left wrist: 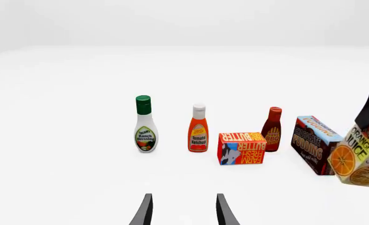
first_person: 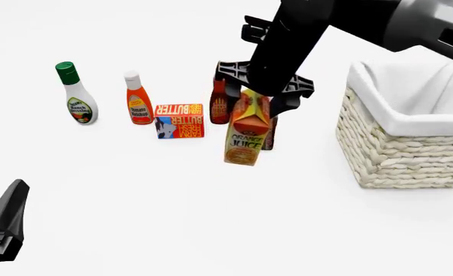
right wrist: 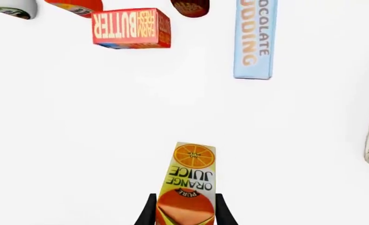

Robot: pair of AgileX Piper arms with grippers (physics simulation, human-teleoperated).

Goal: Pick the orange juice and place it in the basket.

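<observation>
My right gripper (first_person: 251, 98) is shut on the gable top of the orange juice (first_person: 246, 133), a tall orange and yellow carton. It hangs slightly tilted in front of the row of groceries, and looks lifted off the table. The right wrist view shows the orange juice (right wrist: 191, 176) between the two fingers of that gripper (right wrist: 186, 212). The carton (left wrist: 359, 159) also shows at the edge of the left wrist view. The cream wicker basket (first_person: 403, 158) with white lining stands to the right of the carton, apart from it. My left gripper (left wrist: 181, 211) is open and empty, low at the near left (first_person: 4, 230).
Behind the carton stand a ranch dressing bottle (first_person: 79, 98), a ketchup bottle (first_person: 138, 100), a red butter box (first_person: 180, 121), a dark sauce bottle (first_person: 220, 103) and a chocolate pudding box (left wrist: 315, 145). The right arm (first_person: 349, 23) reaches in above the basket.
</observation>
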